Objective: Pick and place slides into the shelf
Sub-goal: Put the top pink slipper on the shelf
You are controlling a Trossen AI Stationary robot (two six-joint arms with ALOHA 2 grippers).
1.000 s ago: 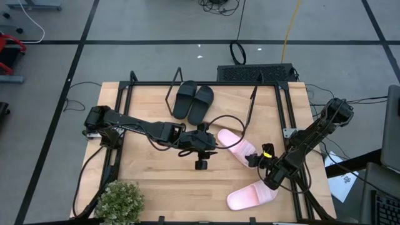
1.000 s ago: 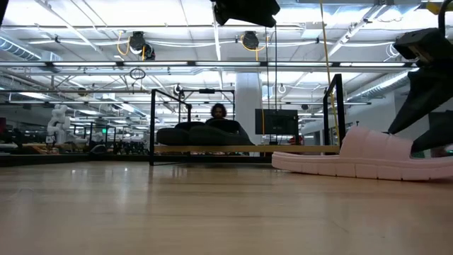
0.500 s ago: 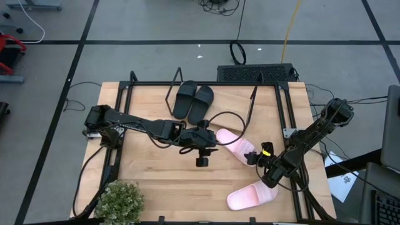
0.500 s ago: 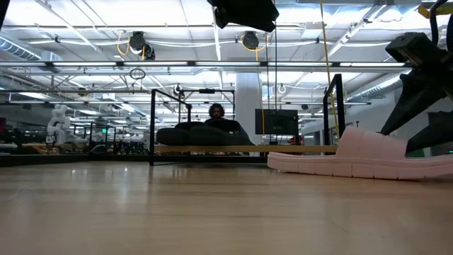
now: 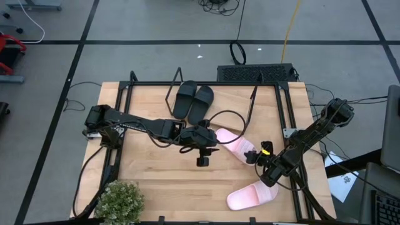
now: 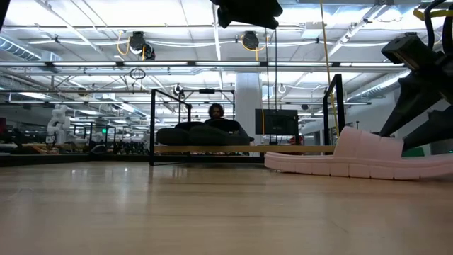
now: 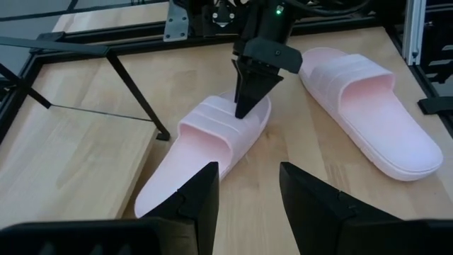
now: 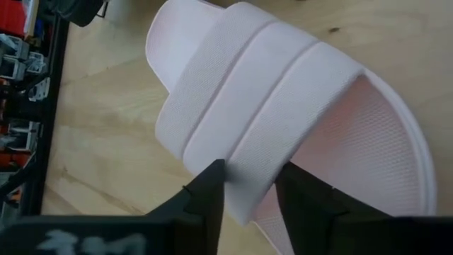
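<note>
My right gripper (image 5: 253,156) is closing on the strap of a pale pink slide (image 5: 234,144) at the table's middle. That slide also shows in the left wrist view (image 7: 205,152). My left gripper (image 7: 248,195) is open and empty. It hovers just left of that slide's heel end (image 5: 220,134). The second pink slide (image 5: 251,197) lies sole down near the front edge. The black pair (image 5: 194,100) rests side by side on the shelf (image 6: 248,149) at the far edge. My right gripper has the slide's wide strap (image 8: 248,188) between its two fingers, at the strap's edge. The fingers (image 7: 245,99) come from above, slanting down from the table's right side. The slide's sole (image 6: 333,168) lies flat on the table.
A potted plant (image 5: 119,201) stands at the near left corner. The shelf's black wire end frames (image 5: 252,103) rise on both sides of the black pair. Black rails (image 5: 119,125) run along the table's left and right sides. A person (image 6: 216,113) shows far behind the shelf.
My right gripper has moved the pink slide a little toward the table's left. The slide has slid along the wood with its sole still down. My left gripper has stayed open above the table near the slide's heel end.
</note>
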